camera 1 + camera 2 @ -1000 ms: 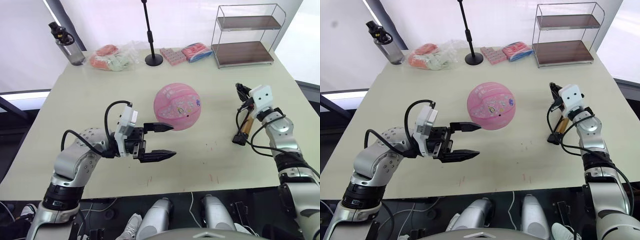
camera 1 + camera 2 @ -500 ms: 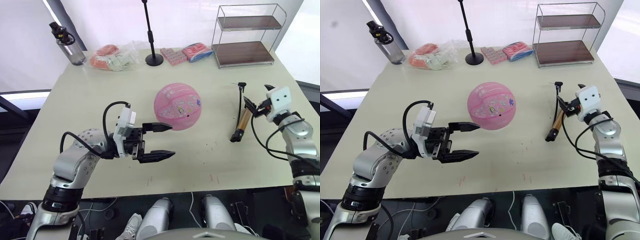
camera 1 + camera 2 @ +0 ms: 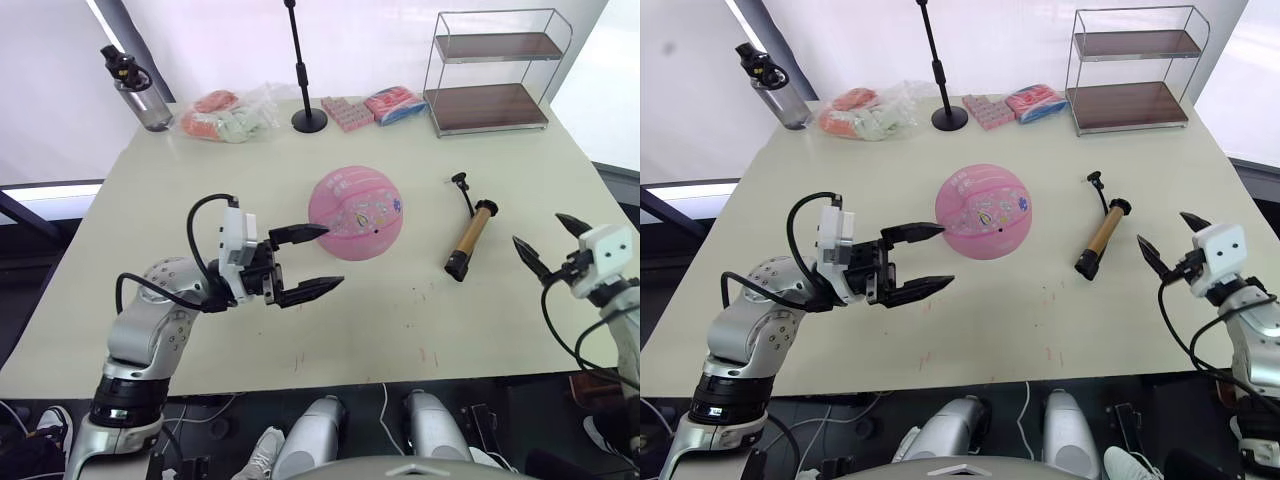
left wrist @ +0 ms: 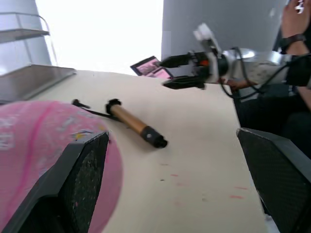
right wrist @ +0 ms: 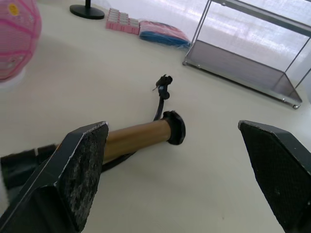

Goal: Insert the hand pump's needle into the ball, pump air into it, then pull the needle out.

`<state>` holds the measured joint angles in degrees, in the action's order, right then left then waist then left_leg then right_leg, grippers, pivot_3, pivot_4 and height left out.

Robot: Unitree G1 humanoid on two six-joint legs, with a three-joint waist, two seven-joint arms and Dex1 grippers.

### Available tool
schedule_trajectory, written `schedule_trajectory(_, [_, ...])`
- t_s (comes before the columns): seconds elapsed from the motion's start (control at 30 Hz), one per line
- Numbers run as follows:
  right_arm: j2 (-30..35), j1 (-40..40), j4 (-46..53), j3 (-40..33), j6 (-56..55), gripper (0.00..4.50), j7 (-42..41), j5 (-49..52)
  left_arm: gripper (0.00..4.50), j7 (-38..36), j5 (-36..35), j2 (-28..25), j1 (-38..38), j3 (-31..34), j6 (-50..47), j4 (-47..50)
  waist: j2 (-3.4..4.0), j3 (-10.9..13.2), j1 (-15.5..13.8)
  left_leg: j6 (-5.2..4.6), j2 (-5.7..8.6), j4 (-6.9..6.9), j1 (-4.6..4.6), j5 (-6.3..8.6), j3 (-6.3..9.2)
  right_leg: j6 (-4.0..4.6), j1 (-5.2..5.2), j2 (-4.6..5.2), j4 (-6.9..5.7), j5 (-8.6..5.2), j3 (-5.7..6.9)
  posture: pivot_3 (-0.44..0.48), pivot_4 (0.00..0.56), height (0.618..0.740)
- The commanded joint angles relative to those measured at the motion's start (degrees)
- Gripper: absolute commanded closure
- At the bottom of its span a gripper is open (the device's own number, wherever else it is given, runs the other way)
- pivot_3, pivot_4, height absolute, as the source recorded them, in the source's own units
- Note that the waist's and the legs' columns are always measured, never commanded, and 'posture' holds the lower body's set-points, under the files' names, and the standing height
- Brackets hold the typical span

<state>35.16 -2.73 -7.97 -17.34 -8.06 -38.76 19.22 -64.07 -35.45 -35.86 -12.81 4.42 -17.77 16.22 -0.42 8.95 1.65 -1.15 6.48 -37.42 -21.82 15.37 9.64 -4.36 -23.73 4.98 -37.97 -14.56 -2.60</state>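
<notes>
The pink ball (image 3: pixel 356 213) with cartoon prints rests mid-table. My left gripper (image 3: pixel 330 257) is open just left of it, the upper fingertip at the ball's edge; whether it touches I cannot tell. The hand pump (image 3: pixel 468 238), a bronze barrel with black caps, lies flat on the table right of the ball. Its thin hose runs away from me to a black fitting (image 5: pixel 163 81); the needle is too small to make out. My right gripper (image 3: pixel 537 228) is open and empty, right of the pump and clear of it, near the table's right edge.
Along the far edge stand a water bottle (image 3: pixel 130 90), plastic bags (image 3: pixel 225 115), a black stand pole (image 3: pixel 305 70), pink packets (image 3: pixel 345 112) and a wire shelf (image 3: pixel 490 70). A person's arm (image 4: pixel 296 29) shows beyond the table's right side.
My right gripper opened, let go of the pump and drew back to the right and nearer. The pump now lies free on the table. The left gripper shifted slightly.
</notes>
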Motion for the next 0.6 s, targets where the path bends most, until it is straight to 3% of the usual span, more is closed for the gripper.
schedule_trajectory(0.03, [1.0,2.7,4.5,-3.1,-0.5,0.01,-2.6,3.0,0.0,0.8,0.9,-0.3,2.0,2.2,2.7,0.8,0.02,0.0,0.0,0.0,0.0,0.0,0.01,0.0,-0.02,0.0,0.01,0.0,0.0,0.0,-0.02,0.0,0.15,0.736])
schedule_trajectory(0.33, [0.9,9.6,7.4,-6.1,0.9,0.01,-8.1,7.6,0.0,6.7,4.1,0.5,8.1,6.2,6.5,0.3,0.02,0.0,-0.9,0.0,-0.08,0.0,0.06,0.0,-0.02,0.05,0.05,0.01,0.02,0.03,0.0,0.0,0.15,0.736])
schedule_trajectory(0.6, [0.7,14.0,2.6,-8.2,-4.8,0.01,-15.4,8.6,0.0,12.5,6.0,2.3,16.2,10.0,8.6,-0.2,0.02,0.0,-1.2,-0.01,-0.09,0.0,0.07,0.01,-0.01,0.05,0.1,0.03,0.04,0.03,0.03,0.0,0.15,0.736])
